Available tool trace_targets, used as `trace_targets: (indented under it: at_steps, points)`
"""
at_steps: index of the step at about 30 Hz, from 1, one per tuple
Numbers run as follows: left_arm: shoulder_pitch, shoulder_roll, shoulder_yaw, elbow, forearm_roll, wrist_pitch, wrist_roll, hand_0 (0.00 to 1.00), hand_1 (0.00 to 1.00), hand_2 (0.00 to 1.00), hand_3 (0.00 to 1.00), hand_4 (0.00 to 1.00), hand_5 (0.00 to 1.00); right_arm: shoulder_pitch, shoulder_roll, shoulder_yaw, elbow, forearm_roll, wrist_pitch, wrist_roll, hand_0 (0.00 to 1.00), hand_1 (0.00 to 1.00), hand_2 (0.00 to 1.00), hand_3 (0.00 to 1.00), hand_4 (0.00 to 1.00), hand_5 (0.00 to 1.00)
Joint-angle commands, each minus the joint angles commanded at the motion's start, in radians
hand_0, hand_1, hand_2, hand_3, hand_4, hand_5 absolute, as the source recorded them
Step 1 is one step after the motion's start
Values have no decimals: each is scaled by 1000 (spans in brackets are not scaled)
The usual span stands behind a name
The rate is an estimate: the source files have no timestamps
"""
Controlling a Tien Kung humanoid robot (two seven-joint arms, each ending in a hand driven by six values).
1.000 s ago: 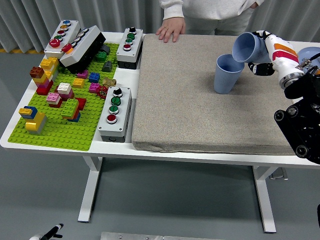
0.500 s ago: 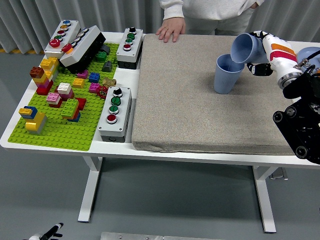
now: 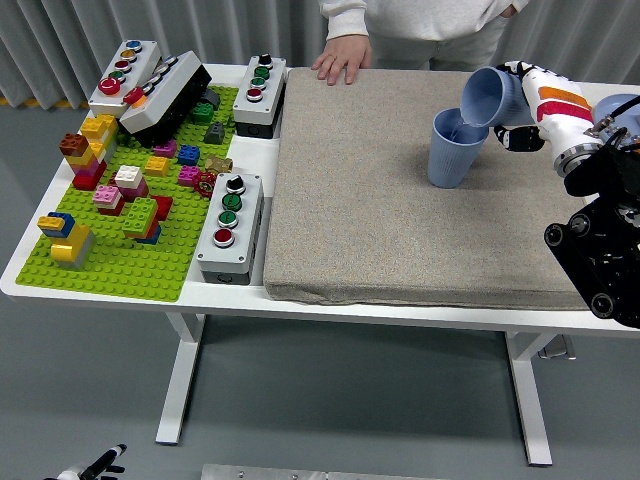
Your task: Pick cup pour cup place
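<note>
The tilted blue cup (image 3: 490,95) has tipped slightly further over the last second and edged in, so its mouth now hangs right above the rim of the standing blue cup (image 3: 455,148), which rests upright on the grey mat (image 3: 400,220). The right hand (image 3: 520,105) is closed around the tilted cup just right of the standing one. By my reading the pour is under way, with the setting-down yet to come. Beyond the standing cup, a person's hand (image 3: 340,66) lies flat at the mat's far edge on the bench (image 3: 300,305).
</note>
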Motion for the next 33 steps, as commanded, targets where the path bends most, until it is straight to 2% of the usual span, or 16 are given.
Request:
trace_targets:
  at_steps: [23,33]
  points:
    - [7,1,-3,0,1,0,1,890,844,891,798,666,990,-6,-14,-32,26,-43,-26,-35,700,569,467,506,622,2]
    - [4,1,-4,0,3,1,0,891,844,891,798,666,989,7,-40,-74,39,-40,-19,-46,701,570,467,506,622,2]
